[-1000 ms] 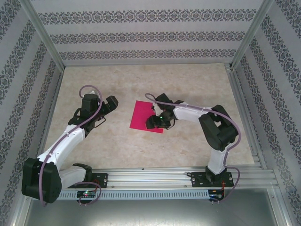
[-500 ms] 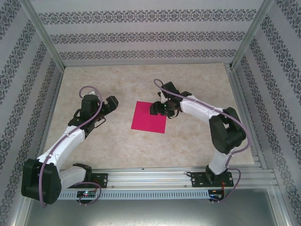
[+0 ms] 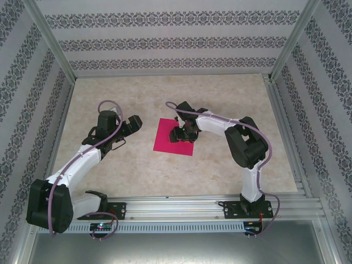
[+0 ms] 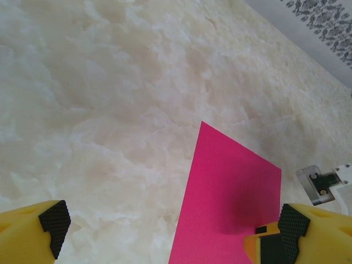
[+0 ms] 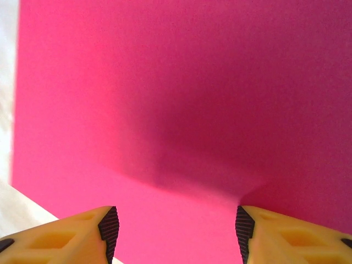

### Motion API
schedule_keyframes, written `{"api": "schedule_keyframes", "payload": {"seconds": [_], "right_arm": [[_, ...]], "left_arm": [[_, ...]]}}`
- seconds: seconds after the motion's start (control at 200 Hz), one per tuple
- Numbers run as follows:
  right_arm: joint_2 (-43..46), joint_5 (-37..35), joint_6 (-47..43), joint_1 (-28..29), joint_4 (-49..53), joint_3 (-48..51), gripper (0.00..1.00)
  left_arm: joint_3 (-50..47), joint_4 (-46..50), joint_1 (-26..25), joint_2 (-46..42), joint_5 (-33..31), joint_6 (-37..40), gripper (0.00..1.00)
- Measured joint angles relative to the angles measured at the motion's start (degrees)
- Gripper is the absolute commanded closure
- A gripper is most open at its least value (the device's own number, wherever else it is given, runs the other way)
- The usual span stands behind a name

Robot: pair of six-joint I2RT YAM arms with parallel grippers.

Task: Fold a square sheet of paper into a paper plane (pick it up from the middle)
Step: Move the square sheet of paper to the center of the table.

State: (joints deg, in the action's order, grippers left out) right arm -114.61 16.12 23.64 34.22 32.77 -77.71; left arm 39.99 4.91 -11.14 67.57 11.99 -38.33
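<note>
The square sheet of paper (image 3: 165,141) lies flat on the marbled table, magenta-pink, near the middle. My right gripper (image 3: 181,134) points down onto its right half. In the right wrist view the sheet (image 5: 181,99) spreads under that gripper (image 5: 176,228). The jaws stand apart with the paper's surface between the black pads (image 5: 109,228), and a shallow ridge runs toward the right pad. My left gripper (image 3: 131,126) waits left of the sheet, wide open and empty. In the left wrist view the sheet's far edge shows beyond that gripper's fingertips (image 4: 173,223).
Bare table (image 3: 220,99) surrounds the sheet on all sides. Aluminium posts (image 3: 52,41) and patterned walls close in the workspace. The metal rail (image 3: 181,206) carrying both arm bases runs along the near edge.
My right gripper swung from the sheet's near-right part out to its far right edge, then back over the sheet, its jaws narrowing slightly. The left gripper edged a little toward the sheet.
</note>
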Motion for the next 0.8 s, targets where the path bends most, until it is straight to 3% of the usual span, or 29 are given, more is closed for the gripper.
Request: {"api": "schedule_keyframes", "payload": {"seconds": [0.275,0.43,0.565,0.804], "right_arm": [[0.1,-1.6,-18.7,-2.3,11.2,-1.8,0.41],[0.2,-4.5,-22.9,-3.1,14.4,-5.4,0.33],[0.4,-6.4,-15.2,-2.8,13.6,-9.6,0.28],[-2.4,-7.4,4.8,-0.3,7.4,-12.4,0.32]], "left_arm": [[0.6,0.0,0.0,1.0,2.4,2.5,0.0],[0.8,0.3,0.0,1.4,3.2,3.5,0.0],[0.8,0.7,0.0,1.4,3.2,3.7,0.0],[0.8,2.0,0.0,1.4,2.8,3.7,0.0]]}}
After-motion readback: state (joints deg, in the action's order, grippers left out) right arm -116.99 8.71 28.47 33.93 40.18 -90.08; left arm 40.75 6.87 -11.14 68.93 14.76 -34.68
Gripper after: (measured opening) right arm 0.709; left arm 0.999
